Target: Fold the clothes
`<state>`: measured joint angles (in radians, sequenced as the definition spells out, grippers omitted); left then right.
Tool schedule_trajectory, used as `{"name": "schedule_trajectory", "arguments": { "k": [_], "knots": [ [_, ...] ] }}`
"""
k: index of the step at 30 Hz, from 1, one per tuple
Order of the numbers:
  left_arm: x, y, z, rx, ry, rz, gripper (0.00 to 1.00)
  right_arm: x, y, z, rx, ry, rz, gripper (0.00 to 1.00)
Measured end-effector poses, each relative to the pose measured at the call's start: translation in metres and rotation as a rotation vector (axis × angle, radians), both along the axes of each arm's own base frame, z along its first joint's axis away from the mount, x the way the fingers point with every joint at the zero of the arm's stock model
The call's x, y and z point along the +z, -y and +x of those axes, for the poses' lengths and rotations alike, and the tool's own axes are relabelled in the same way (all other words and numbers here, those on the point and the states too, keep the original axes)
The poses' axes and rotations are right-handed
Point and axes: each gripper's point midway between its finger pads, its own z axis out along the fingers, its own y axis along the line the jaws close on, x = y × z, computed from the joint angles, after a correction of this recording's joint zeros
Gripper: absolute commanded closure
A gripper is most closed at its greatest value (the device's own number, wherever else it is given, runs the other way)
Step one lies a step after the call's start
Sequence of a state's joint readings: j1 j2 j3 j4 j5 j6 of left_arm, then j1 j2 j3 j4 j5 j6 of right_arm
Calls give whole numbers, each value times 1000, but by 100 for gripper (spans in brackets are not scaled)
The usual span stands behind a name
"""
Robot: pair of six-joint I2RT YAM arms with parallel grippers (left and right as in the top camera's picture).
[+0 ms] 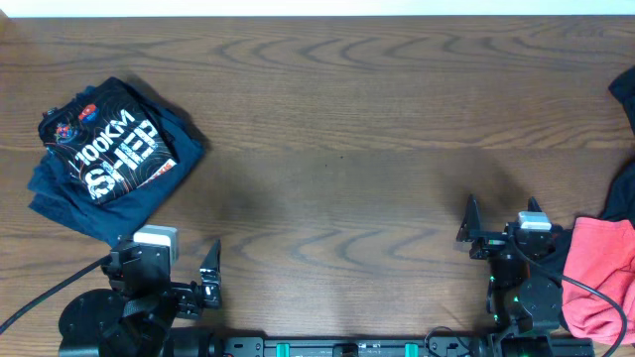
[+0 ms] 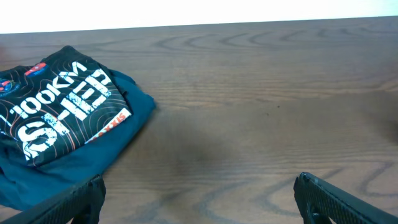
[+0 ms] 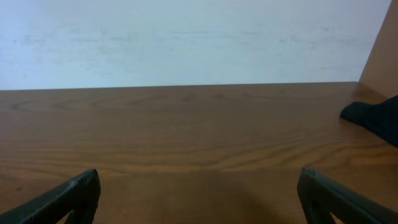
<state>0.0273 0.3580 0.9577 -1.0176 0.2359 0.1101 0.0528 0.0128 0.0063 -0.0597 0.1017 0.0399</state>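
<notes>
Evidently the counter (image 1: 337,119) holds one finished-looking pile. At the overhead view's upper left, the black jersey (image 1: 114,149) lies folded on a navy garment (image 1: 60,203). The coral-red garment (image 1: 600,273), bunched at lower right, probably remains to fold. Only the overhead view shows it, while the right wrist view catches a dark cloth (image 3: 373,118). The left end effector (image 2: 200,180) and right end effector (image 3: 199,174) gape wide, empty.

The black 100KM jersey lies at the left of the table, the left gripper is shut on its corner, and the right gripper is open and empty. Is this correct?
One point is wrong: the left gripper is open and empty, apart from the black 100KM jersey, as the left wrist view shows. The rest is correct.
</notes>
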Motion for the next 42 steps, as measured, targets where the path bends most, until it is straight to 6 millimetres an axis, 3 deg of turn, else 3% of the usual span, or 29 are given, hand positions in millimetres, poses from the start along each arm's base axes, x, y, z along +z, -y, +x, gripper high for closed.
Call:
{"name": "schedule_trajectory", "arguments": {
  "k": [31,34,37,42],
  "knots": [
    [-6,-7,-4,24,-11,44,2,0,0,0,0,0,0,1],
    [-19,-13,-8,51,-13,67,2,0,0,0,0,0,0,1],
    [-44,-17,-9,67,-17,89,2,0,0,0,1,0,0,1],
    [-74,-20,11,82,61,98,2,0,0,0,1,-1,0,1]
  ]
}}
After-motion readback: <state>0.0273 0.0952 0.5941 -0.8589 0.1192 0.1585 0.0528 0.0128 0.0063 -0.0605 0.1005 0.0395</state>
